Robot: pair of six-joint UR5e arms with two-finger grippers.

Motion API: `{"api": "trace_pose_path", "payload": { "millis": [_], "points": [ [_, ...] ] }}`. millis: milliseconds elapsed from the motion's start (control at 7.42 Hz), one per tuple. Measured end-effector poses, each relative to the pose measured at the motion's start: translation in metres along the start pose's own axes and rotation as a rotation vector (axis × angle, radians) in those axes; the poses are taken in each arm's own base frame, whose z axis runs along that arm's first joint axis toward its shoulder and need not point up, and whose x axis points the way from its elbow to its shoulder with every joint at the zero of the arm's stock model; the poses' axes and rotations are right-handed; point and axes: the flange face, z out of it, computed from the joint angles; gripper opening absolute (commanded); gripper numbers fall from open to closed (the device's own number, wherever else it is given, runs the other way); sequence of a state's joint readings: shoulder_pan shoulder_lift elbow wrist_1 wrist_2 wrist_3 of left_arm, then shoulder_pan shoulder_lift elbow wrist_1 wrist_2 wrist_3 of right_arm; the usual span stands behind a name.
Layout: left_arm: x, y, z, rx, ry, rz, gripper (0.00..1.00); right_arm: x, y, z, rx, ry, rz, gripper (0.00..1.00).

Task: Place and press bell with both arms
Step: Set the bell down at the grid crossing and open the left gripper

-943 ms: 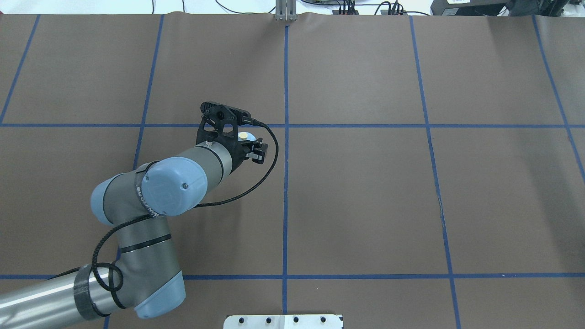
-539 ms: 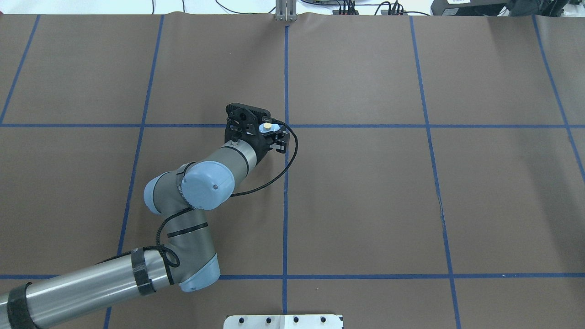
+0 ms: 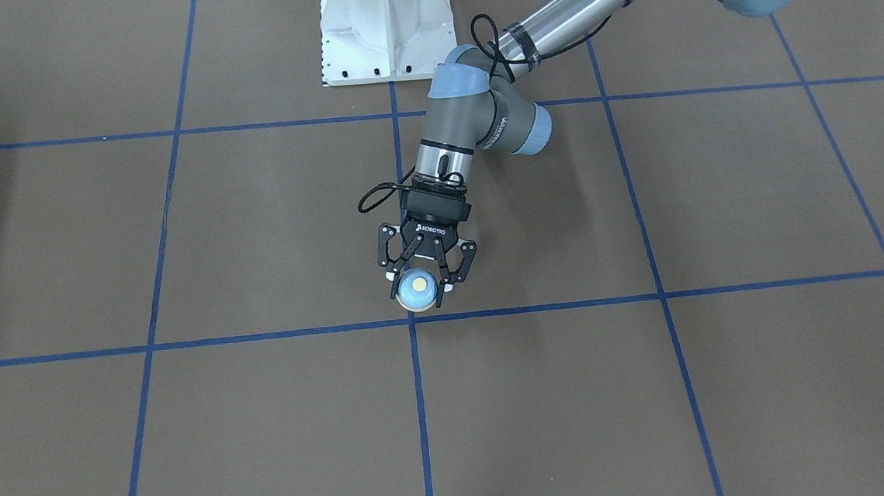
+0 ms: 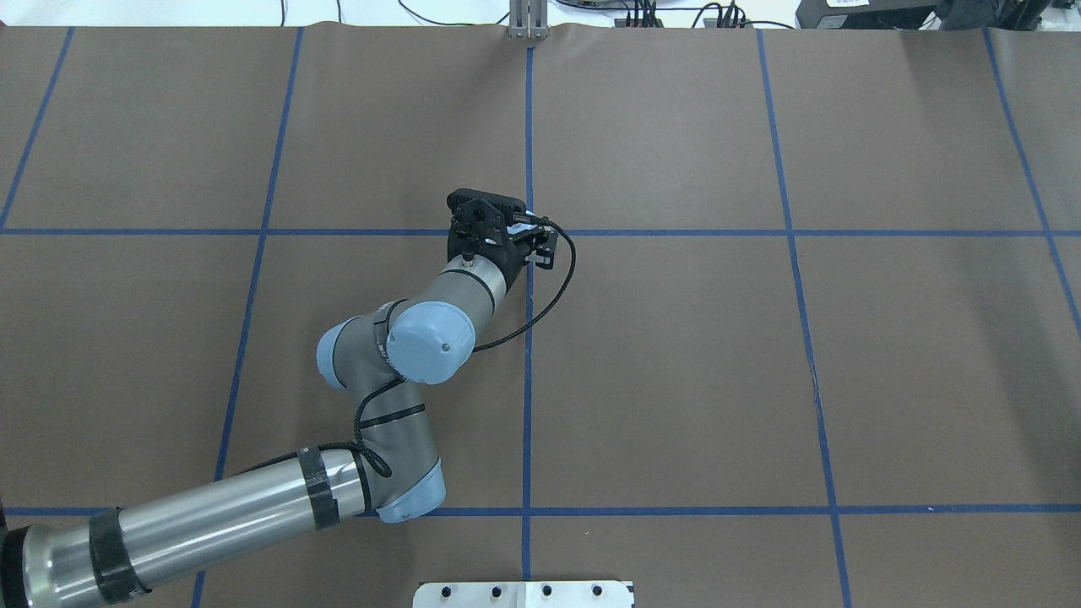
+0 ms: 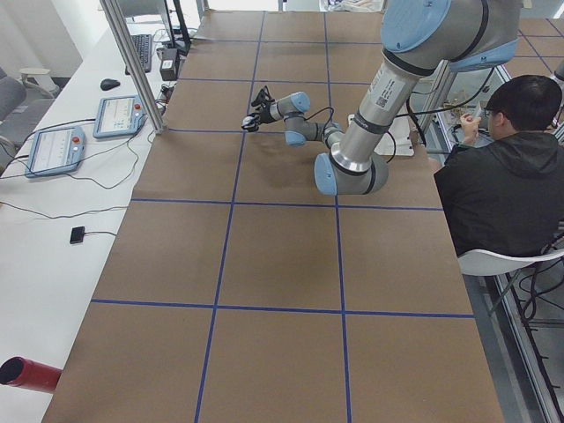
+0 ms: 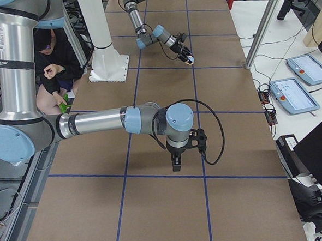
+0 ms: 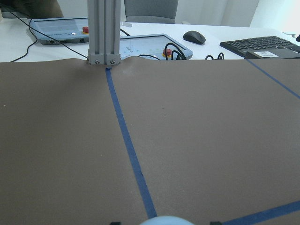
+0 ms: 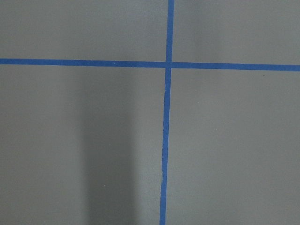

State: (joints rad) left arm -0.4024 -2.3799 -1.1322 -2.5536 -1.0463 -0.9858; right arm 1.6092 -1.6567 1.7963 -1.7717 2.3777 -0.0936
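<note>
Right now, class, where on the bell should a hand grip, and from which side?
Grip the bell across its dome, slanting down from the robot's side as the left hand does: the dome is round and the button stays uncovered.

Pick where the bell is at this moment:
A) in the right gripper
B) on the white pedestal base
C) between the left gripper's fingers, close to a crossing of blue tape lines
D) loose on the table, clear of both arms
C: the front-facing view shows the bell flanked by the fingers of the left gripper, just short of where the blue tape lines cross.
</note>
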Motion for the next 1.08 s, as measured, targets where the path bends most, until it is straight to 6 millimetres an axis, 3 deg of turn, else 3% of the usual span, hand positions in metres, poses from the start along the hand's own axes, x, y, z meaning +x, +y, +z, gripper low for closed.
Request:
{"api": "trace_pose_path", "payload": {
  "millis": [404, 809, 1078],
  "points": [
    [0.001, 0.013, 0.018, 0.018, -0.035, 0.001, 0.0, 0.0, 0.0, 0.0, 0.0, 0.0, -0.001, 1.0],
    [0.012, 0.014, 0.027, 0.014, -0.044, 0.006, 0.0, 0.0, 0.0, 0.0, -0.001, 0.001, -0.001, 1.0],
    [0.017, 0.015, 0.031, 0.008, -0.045, 0.009, 1.0, 0.001, 0.0, 0.0, -0.001, 0.001, 0.0, 1.0]
  ]
}}
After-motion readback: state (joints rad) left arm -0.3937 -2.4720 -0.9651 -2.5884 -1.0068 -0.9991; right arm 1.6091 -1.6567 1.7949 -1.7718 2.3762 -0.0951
